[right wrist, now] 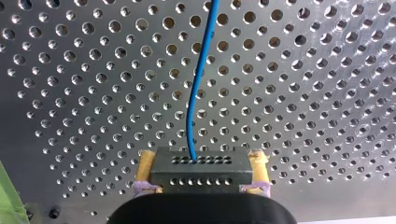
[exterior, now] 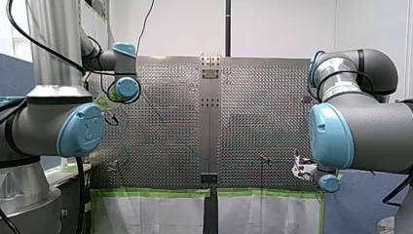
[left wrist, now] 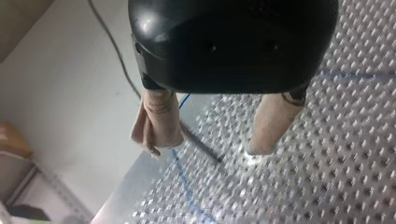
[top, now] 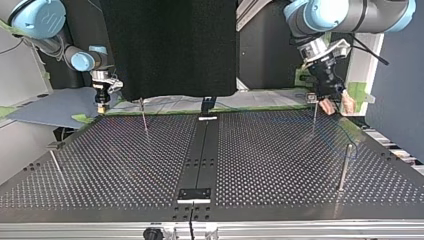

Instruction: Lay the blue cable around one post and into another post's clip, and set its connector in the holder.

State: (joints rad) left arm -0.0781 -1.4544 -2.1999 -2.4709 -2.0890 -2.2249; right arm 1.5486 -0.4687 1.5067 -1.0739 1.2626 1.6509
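Right gripper [right wrist: 201,161] clenched on black connector [right wrist: 201,171] near surface [right wrist: 317,84] edge. Blue cable [right wrist: 194,102] leaves connector, runs out across perforated surface. Left gripper [left wrist: 208,149] released, beige pads [left wrist: 271,121] apart, above cable, beside thin post [left wrist: 201,145] near surface edge.

Two arms: my left arm [exterior: 53,126] and my right arm [exterior: 363,136]. There is one perforated tabletop [top: 280,165], made of two plates joined by one dark centre strip [top: 202,150].

Two hands: my left hand [left wrist: 212,145] has two beige fingers [left wrist: 159,123], and my right hand [top: 102,107] has two yellow pads [right wrist: 145,163].

Four thin posts show in the top view: far posts [top: 144,119] and [top: 314,115], near posts [top: 55,167] and [top: 344,167].

One blue cable [right wrist: 194,93]. One black connector block [right wrist: 201,170], with two rows of small holes showing.
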